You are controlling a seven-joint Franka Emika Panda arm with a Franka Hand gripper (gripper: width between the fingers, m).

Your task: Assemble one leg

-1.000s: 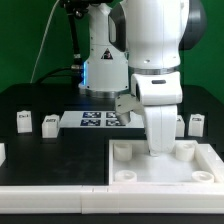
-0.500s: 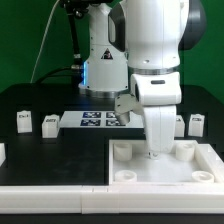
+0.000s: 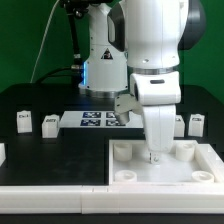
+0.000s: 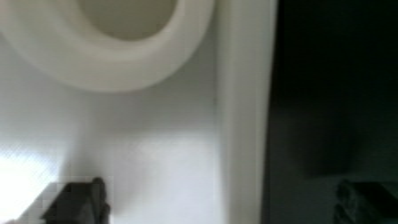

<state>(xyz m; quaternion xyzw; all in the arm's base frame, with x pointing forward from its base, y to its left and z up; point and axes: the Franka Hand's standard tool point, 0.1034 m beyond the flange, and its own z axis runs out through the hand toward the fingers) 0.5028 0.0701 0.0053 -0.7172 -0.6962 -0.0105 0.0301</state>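
Presently the hand [image 3: 152, 151], fingers [image 4: 71, 203] spread wide and holding nothing, sits low over the tray [image 3: 168, 171], while the nearest leg [image 3: 197, 124] stands on the surface [image 3: 40, 146] at its two o'clock in the exterior view.

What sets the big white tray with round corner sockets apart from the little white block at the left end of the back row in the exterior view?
The large white square tray is far bigger and lies flat; the small white boxy block stands as a compact box. The tray has round sockets at its corners; the block shows a black-and-white tag on its face. Both are white.
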